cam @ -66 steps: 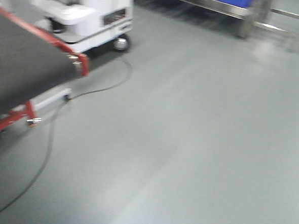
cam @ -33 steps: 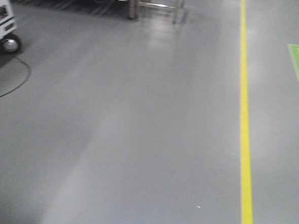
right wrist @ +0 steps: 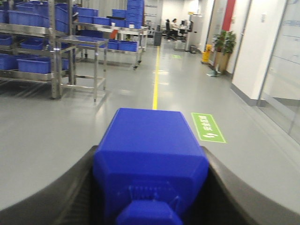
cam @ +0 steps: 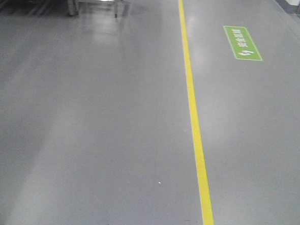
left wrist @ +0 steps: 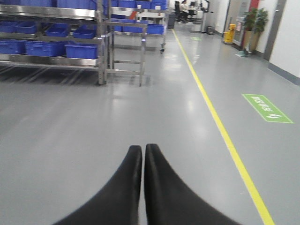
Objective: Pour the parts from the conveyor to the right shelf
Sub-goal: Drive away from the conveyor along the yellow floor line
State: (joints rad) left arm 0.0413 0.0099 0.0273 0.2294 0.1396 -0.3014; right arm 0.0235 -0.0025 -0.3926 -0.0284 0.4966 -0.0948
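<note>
Glossy grey floor (cam: 87, 139), yellow line (cam: 195, 125) running lengthwise, green floor sign (cam: 242, 42) rt of it. We see steel racks (left wrist: 101, 47) w/ blue tubs (left wrist: 44, 48) on the left, well apart from us. Potted plant (right wrist: 225, 44) stands by the white wall (right wrist: 253, 61). Our left fingers (left wrist: 126, 187): black, curved, pressed together, nothing btwn. Right fingers (right wrist: 70, 192) clamp the part (right wrist: 150, 145), a bright-blue hard-plastic block, above the floor.

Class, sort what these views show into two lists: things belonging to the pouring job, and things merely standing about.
Job in hand: blue part gripped in the right gripper; steel rack holding blue tubs.

Just standing about: yellow floor line; green floor sign; potted plant.
</note>
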